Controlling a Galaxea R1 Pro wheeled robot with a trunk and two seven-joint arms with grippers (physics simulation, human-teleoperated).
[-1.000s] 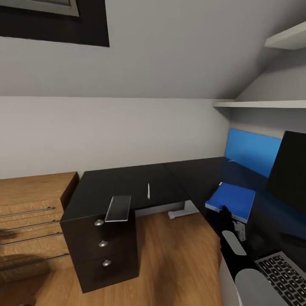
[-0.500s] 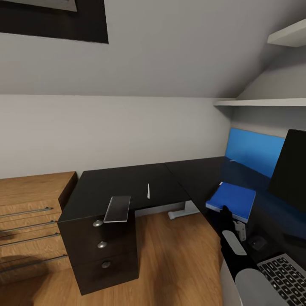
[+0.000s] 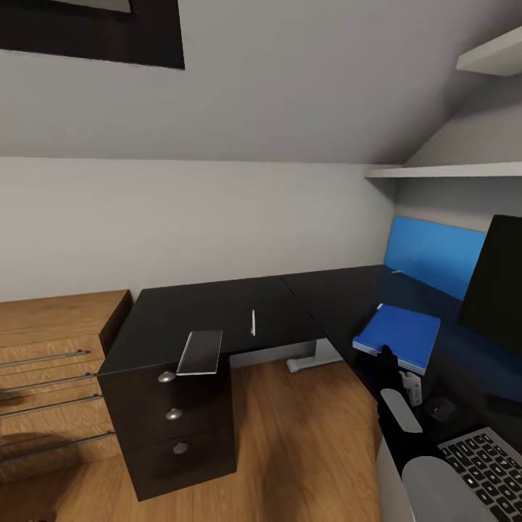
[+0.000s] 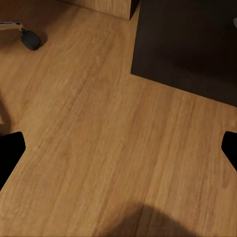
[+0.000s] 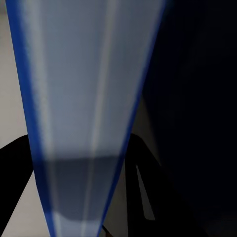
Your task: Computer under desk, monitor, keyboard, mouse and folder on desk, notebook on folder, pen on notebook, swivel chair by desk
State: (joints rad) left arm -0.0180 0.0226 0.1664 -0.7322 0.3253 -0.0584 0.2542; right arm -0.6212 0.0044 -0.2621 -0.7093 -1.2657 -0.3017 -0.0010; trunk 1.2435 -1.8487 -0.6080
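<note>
The blue folder lies flat, low over the black desk near its inner corner. My right gripper is shut on its near edge. The right wrist view shows the folder's pale edge clamped between the dark fingers. The grey notebook overhangs the desk edge above the drawers, and the white pen lies just behind it. At the right are the monitor, the small black mouse and the keyboard. My left gripper hangs open over the wood floor.
A light wooden dresser stands left of the desk's drawer unit. White shelves and a blue panel are on the right wall. A chair castor shows on the floor beside the dark drawer unit.
The right gripper and the folder have edged slightly farther over the desk. The head view has shifted a little. Notebook and pen have not moved.
</note>
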